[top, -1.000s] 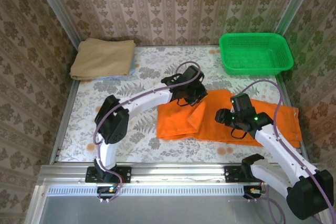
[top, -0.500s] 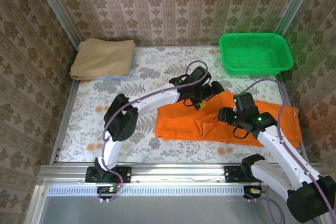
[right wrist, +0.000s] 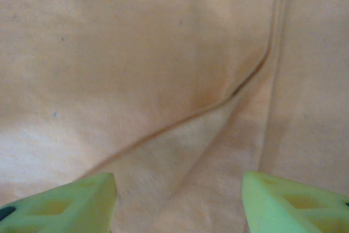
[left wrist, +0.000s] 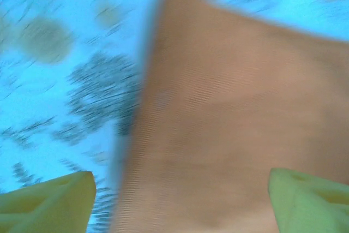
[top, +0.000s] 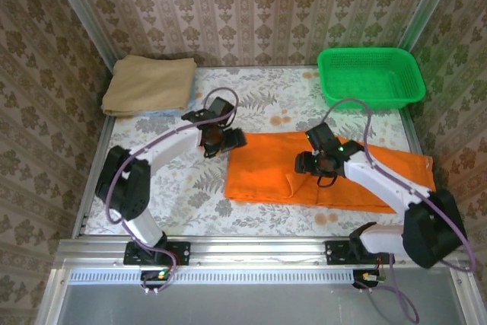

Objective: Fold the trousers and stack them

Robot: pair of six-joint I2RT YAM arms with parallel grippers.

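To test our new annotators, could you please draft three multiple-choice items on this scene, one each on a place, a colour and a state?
1. Where does the green basket stand?
A. far right corner of the table
B. far left corner
C. near edge

2. What colour are the trousers?
A. tan
B. orange
C. green

3. How is the left gripper?
A. shut on the trousers
B. open, holding nothing
C. shut on the basket

Key: 1 A, it sits far back on the right. 2 B, the cloth is bright orange. 3 B, its fingers stand wide apart with nothing between them.
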